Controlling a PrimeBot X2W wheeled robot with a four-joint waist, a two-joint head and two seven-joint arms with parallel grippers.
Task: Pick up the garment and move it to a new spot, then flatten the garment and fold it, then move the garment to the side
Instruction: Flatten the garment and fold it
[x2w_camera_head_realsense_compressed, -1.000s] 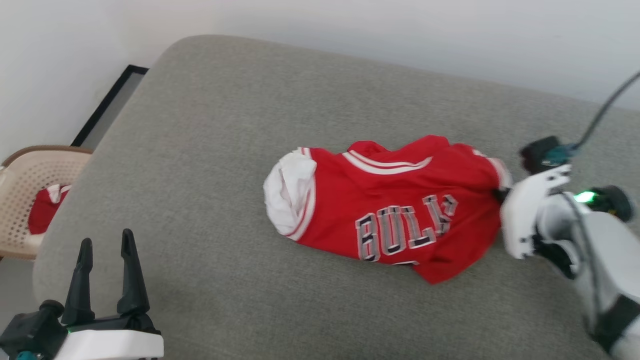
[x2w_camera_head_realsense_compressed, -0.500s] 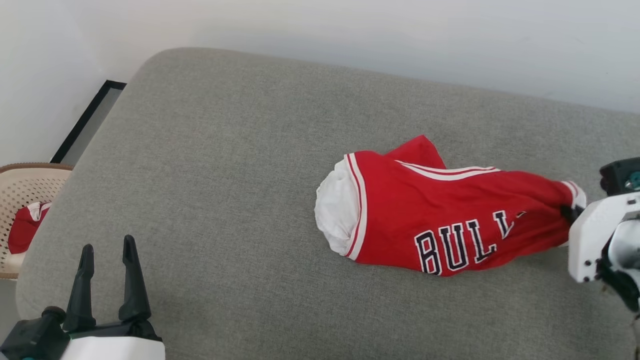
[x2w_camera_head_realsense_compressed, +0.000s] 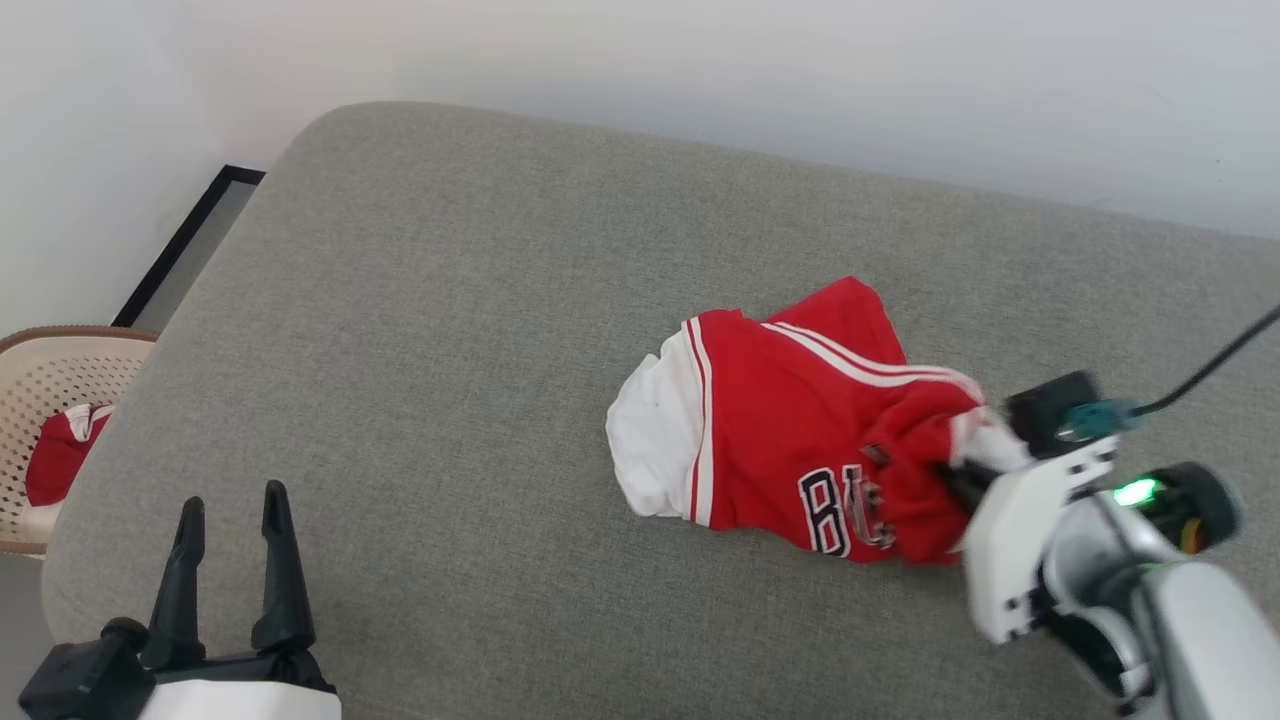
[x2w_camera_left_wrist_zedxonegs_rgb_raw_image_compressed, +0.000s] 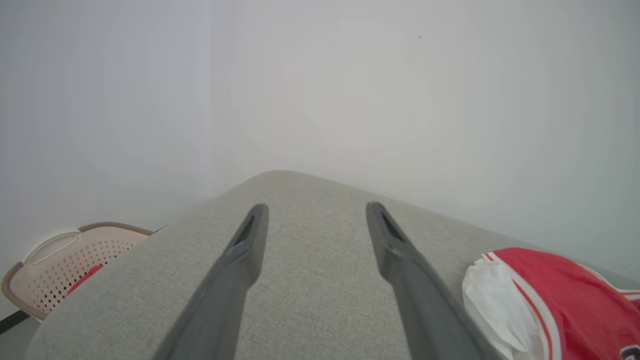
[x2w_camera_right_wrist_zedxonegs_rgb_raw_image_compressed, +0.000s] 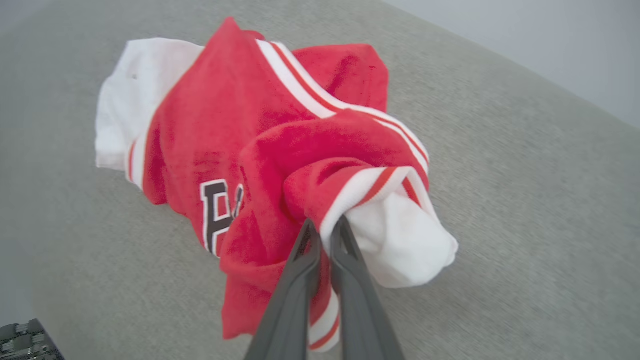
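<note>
A perforated basket (x2w_camera_head_realsense_compressed: 60, 370) holding some red cloth (x2w_camera_head_realsense_compressed: 55, 465) was seen off to the left of the left pincer (x2w_camera_head_realsense_compressed: 232, 500), whose fingers were spread wide and empty above the grey cushion (x2w_camera_head_realsense_compressed: 450, 300). Well to that pincer's right, the garment (x2w_camera_head_realsense_compressed: 800, 440) was lying bunched on the cushion. One white sleeve was turned toward the left pincer, and the other sleeve end was clamped between the closed fingers of the right pincer (x2w_camera_right_wrist_zedxonegs_rgb_raw_image_compressed: 326, 225). The moving step was judged to be under way, with flattening, folding and setting aside not yet done. The chest lettering was crumpled and only partly readable. In the head view the right pincer's fingertips were buried in fabric, and the cloth in the basket could not be identified.
</note>
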